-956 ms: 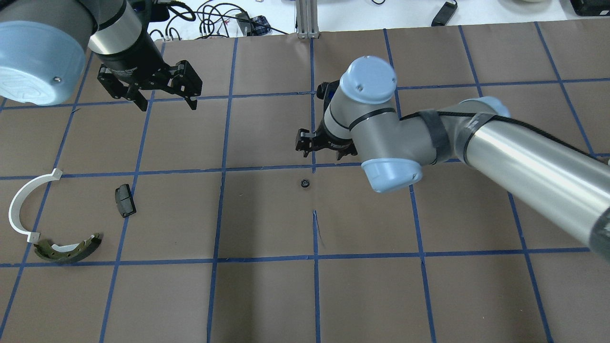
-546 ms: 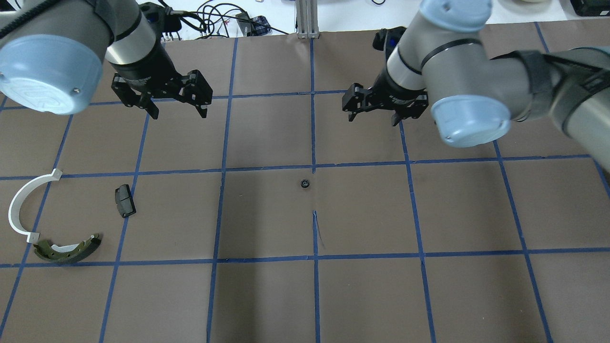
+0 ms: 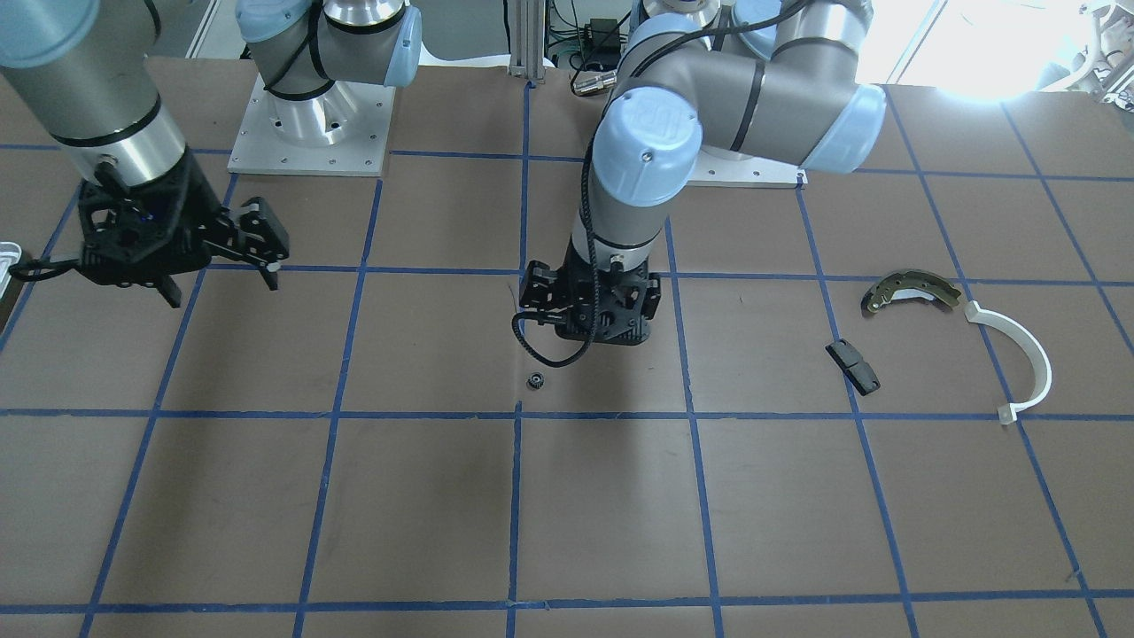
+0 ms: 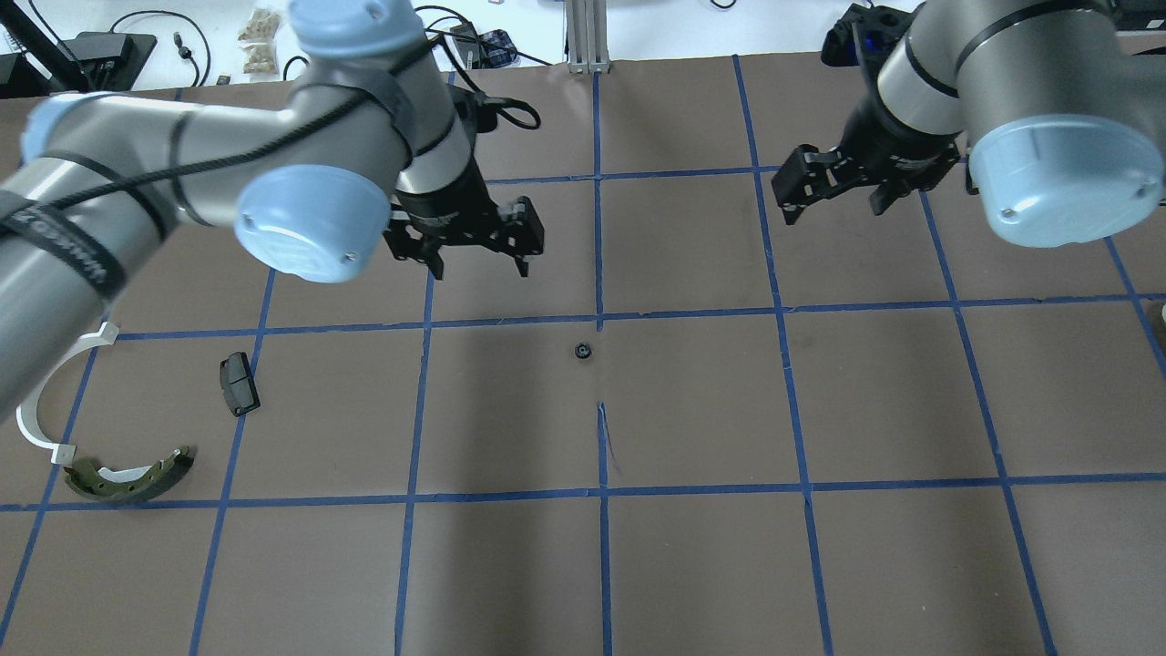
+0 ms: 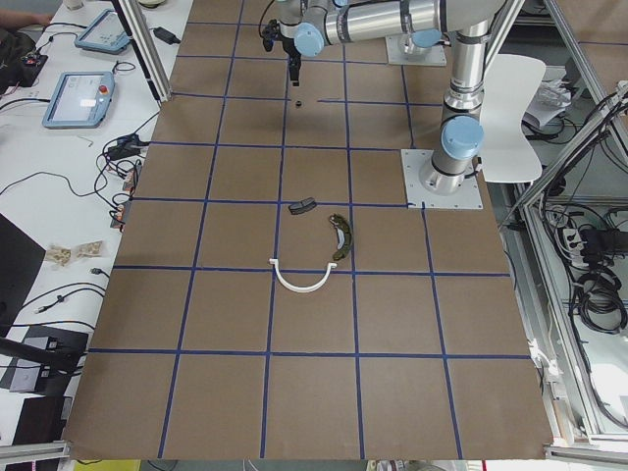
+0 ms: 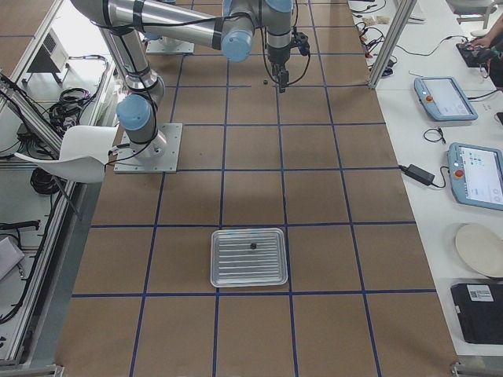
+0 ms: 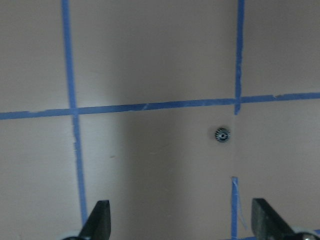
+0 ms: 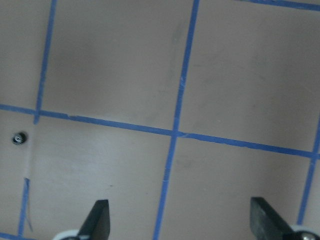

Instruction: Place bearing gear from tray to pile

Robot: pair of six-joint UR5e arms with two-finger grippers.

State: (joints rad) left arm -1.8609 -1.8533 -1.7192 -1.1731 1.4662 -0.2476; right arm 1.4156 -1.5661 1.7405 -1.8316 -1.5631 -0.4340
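The bearing gear (image 4: 583,351), small and black, lies on the brown table near its centre; it also shows in the front view (image 3: 535,381) and the left wrist view (image 7: 221,134). My left gripper (image 4: 478,267) is open and empty, above the table just behind and left of the gear. My right gripper (image 4: 833,212) is open and empty, far back on the right. The pile lies at the left: a brake shoe (image 4: 127,478), a white half-ring (image 4: 32,426) and a black block (image 4: 239,384). The silvery tray (image 6: 236,267) shows whole only in the exterior right view, with a small dark part on it.
Blue tape lines grid the brown table cover. Cables and devices lie beyond the far edge (image 4: 437,36). An aluminium post (image 4: 588,36) stands at the back centre. My left arm's elbow (image 4: 310,223) hangs over the left half of the table.
My left arm has swung right, bringing its open gripper close to the gear. My right arm has pulled back and to the right, away from the gear. The gear has not moved.
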